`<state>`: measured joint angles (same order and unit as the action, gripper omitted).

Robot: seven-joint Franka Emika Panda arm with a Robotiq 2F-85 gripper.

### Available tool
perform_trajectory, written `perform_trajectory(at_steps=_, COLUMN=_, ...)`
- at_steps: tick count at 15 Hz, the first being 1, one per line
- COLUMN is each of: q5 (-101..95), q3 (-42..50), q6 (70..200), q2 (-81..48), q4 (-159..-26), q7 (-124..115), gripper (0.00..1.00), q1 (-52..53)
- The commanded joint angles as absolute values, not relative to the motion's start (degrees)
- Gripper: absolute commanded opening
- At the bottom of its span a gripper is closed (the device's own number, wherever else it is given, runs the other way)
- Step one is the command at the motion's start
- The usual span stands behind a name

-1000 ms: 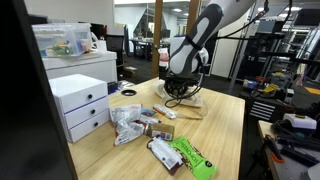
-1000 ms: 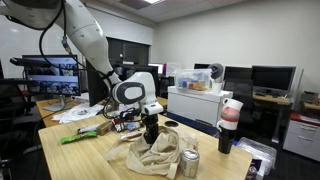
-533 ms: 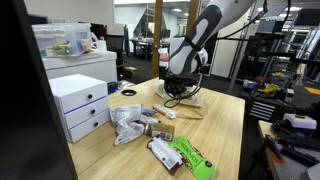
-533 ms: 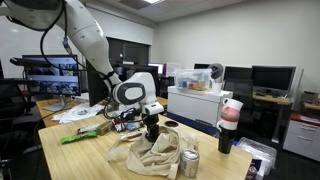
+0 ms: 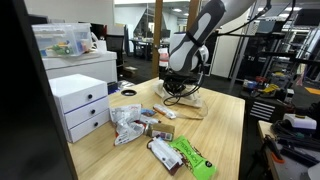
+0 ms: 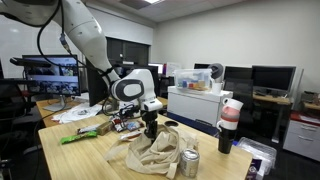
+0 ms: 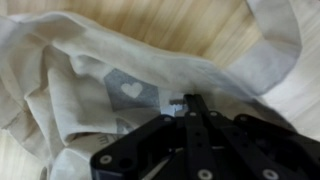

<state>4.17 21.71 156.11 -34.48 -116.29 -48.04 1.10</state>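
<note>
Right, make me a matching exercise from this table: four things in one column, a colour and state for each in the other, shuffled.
Things:
1. bag
2. can
3. packet
4. drawers

Descriptions:
A. silver, upright
B. white, shut
C. green, lying flat
D. beige, crumpled under the gripper

Pairs: 1-D, 2-A, 3-C, 4-B
</note>
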Motion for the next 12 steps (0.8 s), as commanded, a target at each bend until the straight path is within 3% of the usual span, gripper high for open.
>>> perform_trajectory(at_steps=1, q5=3.47, q3=19.97, q6=155.27, q2=-25.56, q4=-122.67, q7=-43.95, gripper=0.0, q1=0.34)
perform_trajectory(at_steps=7, q5=4.66, q3=17.39, q6=150.76, q2=-16.89, q4=-126.59, q7=-39.73, gripper=0.0, q1=-1.58)
perform_trajectory(at_steps=12, q5=10.53, q3=12.95, q6=134.06, q2=-14.13, q4=-124.31, q7=-30.61, gripper=0.0, q1=-6.9)
